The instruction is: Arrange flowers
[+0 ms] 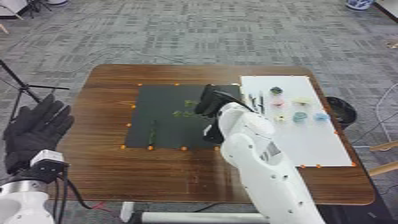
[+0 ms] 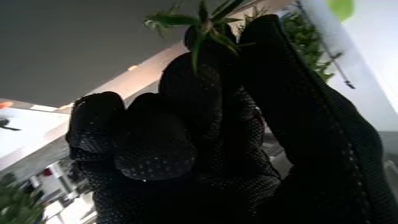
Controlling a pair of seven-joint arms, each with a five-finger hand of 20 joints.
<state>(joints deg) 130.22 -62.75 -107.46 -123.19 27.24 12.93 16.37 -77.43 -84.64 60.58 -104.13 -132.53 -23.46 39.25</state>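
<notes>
The right hand (image 1: 210,103) is over the right part of the dark mat (image 1: 182,139). Its fingers are curled, and with the thumb they grip a green sprig (image 2: 206,21), whose narrow pointed leaves spread out at the fingertips (image 2: 189,75). The left hand (image 1: 35,125) is open, with straight fingers, beside the left edge of the table (image 1: 169,175).

On the dark mat there lies a long green stem (image 1: 153,134) near the left side, and some small green pieces (image 1: 185,114) are near the right hand. On the white sheet (image 1: 315,150), to the right of the mat, there are several small flowers: a dark one (image 1: 276,90), a pink one, a cream one, a yellow one and two blue ones. Thin dark pieces (image 1: 256,103) lie to the left of them. Small orange dots go along edges of the mat and of the sheet.

The table is of brown wood, with rounded corners. Around it is a floor (image 1: 204,42) of grey, patterned carpet. A black tripod (image 1: 25,88) stands on the left, a black round container (image 1: 345,120) is beside the right edge of the table, and farther back on the right stands a blue and white pot (image 1: 360,4).
</notes>
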